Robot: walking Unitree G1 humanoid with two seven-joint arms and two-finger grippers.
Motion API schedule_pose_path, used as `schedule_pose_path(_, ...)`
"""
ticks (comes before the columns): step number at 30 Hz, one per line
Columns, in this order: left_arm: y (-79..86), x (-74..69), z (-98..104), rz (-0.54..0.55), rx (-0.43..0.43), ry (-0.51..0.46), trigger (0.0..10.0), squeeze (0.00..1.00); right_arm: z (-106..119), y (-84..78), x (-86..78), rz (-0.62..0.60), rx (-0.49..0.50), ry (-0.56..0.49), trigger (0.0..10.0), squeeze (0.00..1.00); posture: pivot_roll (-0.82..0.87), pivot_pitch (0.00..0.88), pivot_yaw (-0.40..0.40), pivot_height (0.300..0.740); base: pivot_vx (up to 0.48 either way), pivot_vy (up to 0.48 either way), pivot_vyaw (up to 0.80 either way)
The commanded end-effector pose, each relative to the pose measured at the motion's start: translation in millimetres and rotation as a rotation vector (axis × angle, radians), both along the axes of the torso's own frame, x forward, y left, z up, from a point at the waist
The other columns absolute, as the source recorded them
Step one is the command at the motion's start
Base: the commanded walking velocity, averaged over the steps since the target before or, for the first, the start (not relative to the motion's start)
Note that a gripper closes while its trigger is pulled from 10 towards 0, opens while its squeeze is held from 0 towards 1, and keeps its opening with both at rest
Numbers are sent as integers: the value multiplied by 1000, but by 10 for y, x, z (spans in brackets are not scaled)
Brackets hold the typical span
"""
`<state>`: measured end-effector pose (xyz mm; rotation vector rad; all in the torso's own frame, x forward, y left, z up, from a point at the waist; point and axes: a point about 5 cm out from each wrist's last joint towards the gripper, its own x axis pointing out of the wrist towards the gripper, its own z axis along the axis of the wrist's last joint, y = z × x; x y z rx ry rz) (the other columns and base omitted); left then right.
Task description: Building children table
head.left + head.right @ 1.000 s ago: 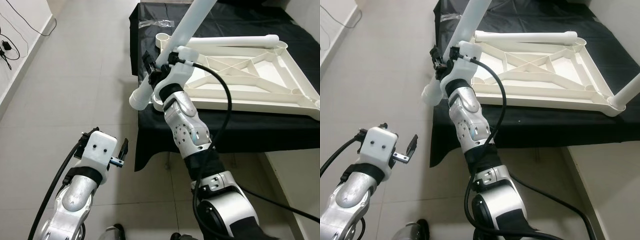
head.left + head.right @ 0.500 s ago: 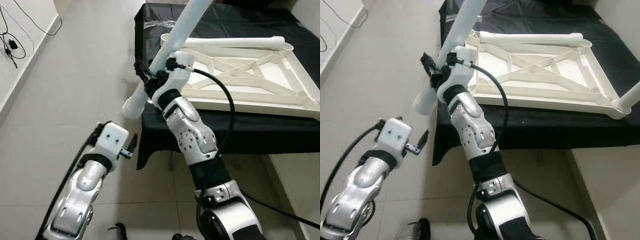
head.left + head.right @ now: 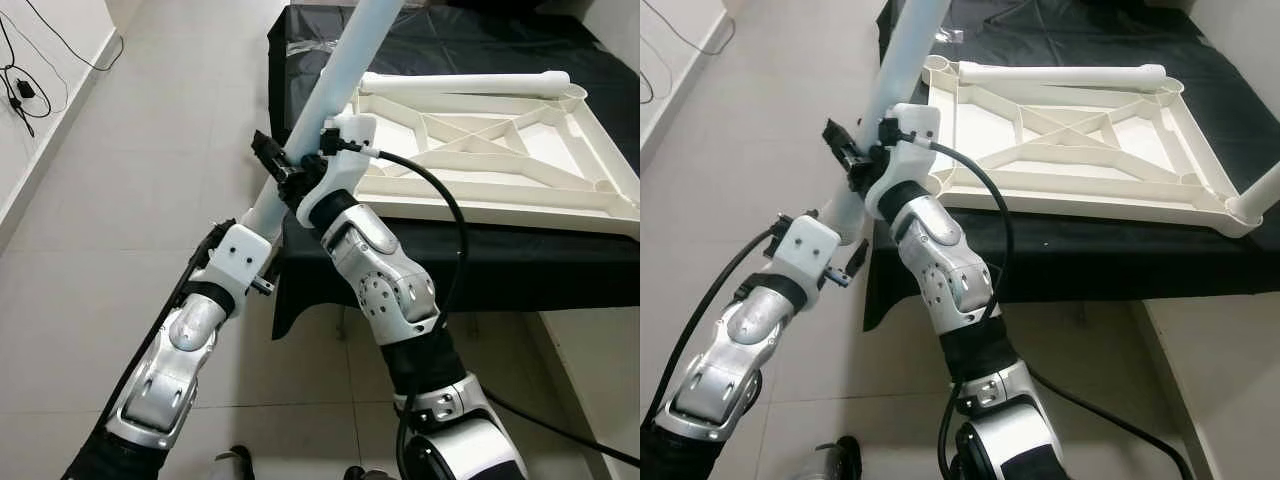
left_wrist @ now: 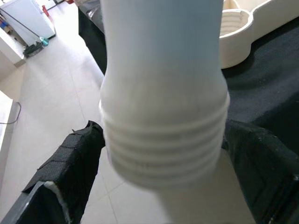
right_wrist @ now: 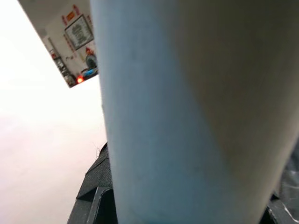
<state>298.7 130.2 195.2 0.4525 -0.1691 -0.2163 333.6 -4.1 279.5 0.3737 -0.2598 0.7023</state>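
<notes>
I see the black-draped counter (image 3: 520, 265) carrying the upturned white tabletop (image 3: 480, 160). A long white table leg (image 3: 345, 70) slants up over its near corner, my right claw (image 3: 285, 172) clenched around it. My left claw (image 4: 159, 182) brackets the leg's threaded end, fingers (image 4: 70, 163) spread, just off it

Upturned table top (image 3: 500, 150) lies on cloth-covered bench (image 3: 480, 265), right of my held table leg (image 3: 335, 85); loose leg (image 3: 465, 84) behind it.
</notes>
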Motion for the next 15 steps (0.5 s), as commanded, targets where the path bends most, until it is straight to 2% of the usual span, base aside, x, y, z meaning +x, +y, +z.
schedule_pose_path(1,20,14,-39,6,13,8,10000,0,-79,98,-95,51,42,32,10000,0,69,268,-53,740,0,0,0)
schedule_pose_path(9,37,76,-29,10,12,-6,10000,0,-99,115,-138,72,18,27,10000,0,66,281,-55,740,0,0,0)
schedule_pose_path(15,-21,99,-47,-2,-15,-7,10000,0,-125,125,-198,90,17,47,10000,0,49,292,-47,740,0,0,0)
